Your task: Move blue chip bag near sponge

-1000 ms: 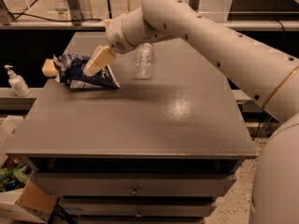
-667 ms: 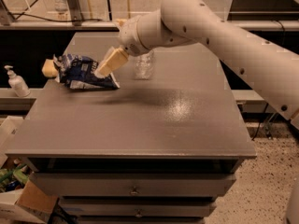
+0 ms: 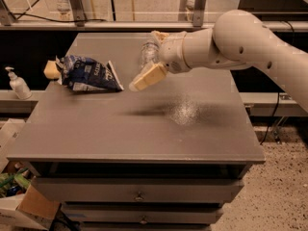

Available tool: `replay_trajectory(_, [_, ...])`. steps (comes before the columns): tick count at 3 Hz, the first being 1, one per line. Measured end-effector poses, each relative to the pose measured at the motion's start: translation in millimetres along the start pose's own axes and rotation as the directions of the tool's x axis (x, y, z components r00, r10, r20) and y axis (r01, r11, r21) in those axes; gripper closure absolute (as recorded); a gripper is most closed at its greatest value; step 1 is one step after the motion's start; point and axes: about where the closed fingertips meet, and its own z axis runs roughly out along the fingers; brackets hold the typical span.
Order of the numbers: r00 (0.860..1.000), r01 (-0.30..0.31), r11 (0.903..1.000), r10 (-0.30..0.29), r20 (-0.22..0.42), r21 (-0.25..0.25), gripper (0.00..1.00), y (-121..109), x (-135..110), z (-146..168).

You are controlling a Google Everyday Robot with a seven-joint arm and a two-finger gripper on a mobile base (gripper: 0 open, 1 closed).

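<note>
The blue chip bag [image 3: 88, 74] lies crinkled on the left rear part of the grey table [image 3: 144, 129]. The pale yellow sponge [image 3: 51, 69] sits just left of its left end, touching or nearly touching it. My gripper [image 3: 143, 79] hangs above the table just right of the bag, apart from it, with nothing in it. The white arm [image 3: 240, 37] reaches in from the right.
A clear plastic bottle [image 3: 148, 55] stands behind the gripper, partly hidden by it. A white pump bottle [image 3: 18, 84] stands on a lower ledge off the table's left edge. Drawers are below the tabletop. A rail runs along the back.
The gripper has pulled back to the right, away from the chip bag. The bag and sponge stay where they were.
</note>
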Motion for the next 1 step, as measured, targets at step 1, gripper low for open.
replay_trajectory(1, [1.000,0.000,1.0000,0.000,0.000,0.000,0.00,0.0,0.0,0.1])
